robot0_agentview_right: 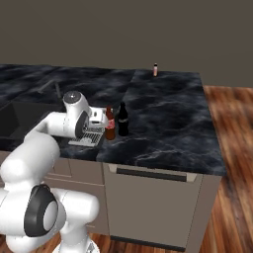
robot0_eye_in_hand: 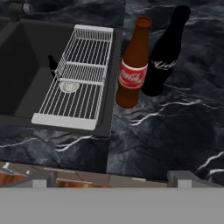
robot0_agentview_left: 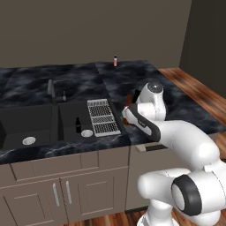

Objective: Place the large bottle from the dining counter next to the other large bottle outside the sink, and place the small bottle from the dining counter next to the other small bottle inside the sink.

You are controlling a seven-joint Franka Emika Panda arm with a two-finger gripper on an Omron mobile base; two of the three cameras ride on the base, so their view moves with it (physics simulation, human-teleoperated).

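The large brown bottle point(robot0_eye_in_hand: 131, 65) with a red label stands upright on the black marble counter point(robot0_agentview_right: 168, 113), touching or nearly touching the other large bottle point(robot0_eye_in_hand: 164, 57), which is all black, just right of the sink point(robot0_agentview_left: 44, 123). Both show in the right base view too, the brown bottle point(robot0_agentview_right: 109, 124) and the black bottle point(robot0_agentview_right: 122, 120). My gripper point(robot0_eye_in_hand: 113, 177) is open and empty, drawn back above the counter's front edge, apart from them. A tiny dark bottle point(robot0_agentview_left: 78, 125) stands in the sink's right basin. The small pink bottle point(robot0_agentview_left: 115, 60) stands at the counter's far edge.
A white wire rack point(robot0_eye_in_hand: 81, 78) lies over the right side of the right basin, next to a round silver drain point(robot0_eye_in_hand: 69, 86). A dark faucet point(robot0_agentview_left: 50, 88) rises behind the sink. Wood floor point(robot0_agentview_right: 232, 148) lies to the right of the counter.
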